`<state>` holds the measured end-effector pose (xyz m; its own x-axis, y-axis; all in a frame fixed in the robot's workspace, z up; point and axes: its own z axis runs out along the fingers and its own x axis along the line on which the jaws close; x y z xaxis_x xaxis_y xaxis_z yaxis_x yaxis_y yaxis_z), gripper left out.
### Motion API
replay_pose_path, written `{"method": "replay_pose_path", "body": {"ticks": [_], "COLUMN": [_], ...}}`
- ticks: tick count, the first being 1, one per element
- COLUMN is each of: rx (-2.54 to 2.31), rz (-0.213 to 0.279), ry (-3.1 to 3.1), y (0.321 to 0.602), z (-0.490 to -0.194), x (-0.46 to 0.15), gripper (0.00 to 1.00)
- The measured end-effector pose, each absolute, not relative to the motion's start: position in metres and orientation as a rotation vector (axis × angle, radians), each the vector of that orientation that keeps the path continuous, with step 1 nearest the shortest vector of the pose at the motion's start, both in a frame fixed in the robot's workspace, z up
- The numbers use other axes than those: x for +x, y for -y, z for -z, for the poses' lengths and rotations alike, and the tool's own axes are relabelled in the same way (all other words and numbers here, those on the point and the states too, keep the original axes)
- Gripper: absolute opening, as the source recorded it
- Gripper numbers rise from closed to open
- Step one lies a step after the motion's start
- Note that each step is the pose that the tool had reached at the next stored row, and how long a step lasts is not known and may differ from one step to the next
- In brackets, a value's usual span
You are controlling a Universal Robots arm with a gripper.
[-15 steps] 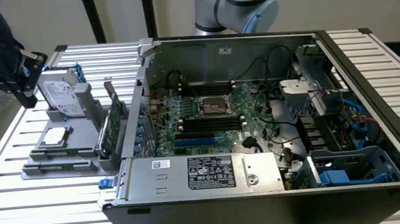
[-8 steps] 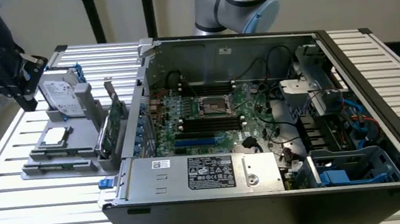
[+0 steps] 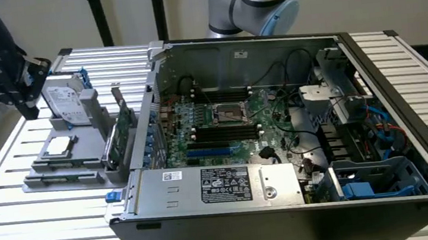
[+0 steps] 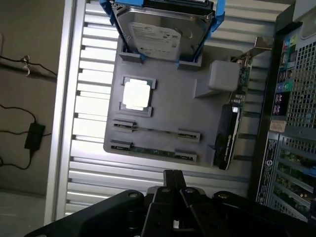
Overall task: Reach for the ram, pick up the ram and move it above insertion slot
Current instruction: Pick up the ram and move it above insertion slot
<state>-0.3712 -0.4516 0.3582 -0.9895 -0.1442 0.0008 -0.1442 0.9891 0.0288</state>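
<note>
The ram [image 4: 153, 151] is a thin green stick lying flat in the outer row of the grey holder [image 4: 168, 106], between two small clips. In the exterior view the ram [image 3: 63, 180] rests along the holder's front edge. My gripper [image 4: 173, 174] hangs above the slatted table just off that edge of the holder, a short way from the ram and not touching it. Its fingers are shut together with nothing between them. From the exterior view my gripper [image 3: 5, 82] is a dark shape at the far left. The black memory slots [image 3: 227, 132] sit on the motherboard inside the open computer case [image 3: 287, 208].
The holder also carries a silver hard drive [image 4: 160, 32] in a blue bracket, a square processor chip [image 4: 137, 95] and an upright green expansion card [image 4: 231, 126]. The case wall [image 3: 146, 121] rises right beside the holder. A cable and power brick [image 4: 33, 136] lie on the floor.
</note>
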Motion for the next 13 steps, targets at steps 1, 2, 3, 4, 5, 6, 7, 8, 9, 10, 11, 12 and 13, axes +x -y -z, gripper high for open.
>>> {"method": "replay_pose_path", "body": {"ticks": [1,2,3,4,5,6,7,8,9,10,11,12,13], "rx": [0.255,0.285,0.314,0.341,0.369,0.397,0.425,0.455,0.483,0.511,0.539,0.566,0.594], "rz": [0.045,0.045,0.045,0.045,0.045,0.045,0.045,0.045,0.044,0.044,0.044,0.044,0.044], "ry": [3.128,3.125,3.122,3.119,3.115,3.112,3.108,3.103,3.099,3.094,3.089,3.084,3.078], "y": [0.4516,0.4516,0.4516,0.4516,0.4516,0.4516,0.4516,0.4516,0.4517,0.4517,0.4516,0.4516,0.4516], "z": [-0.3582,-0.3580,-0.3579,-0.3578,-0.3578,-0.3577,-0.3576,-0.3575,-0.3573,-0.3573,-0.3571,-0.3570,-0.3569], "x": [-0.3712,-0.3712,-0.3712,-0.3711,-0.3712,-0.3711,-0.3712,-0.3712,-0.3711,-0.3712,-0.3712,-0.3712,-0.3711], "gripper": [0.11,0.11,0.11,0.11,0.11,0.11,0.11,0.11,0.11,0.11,0.11,0.11,0.11]}}
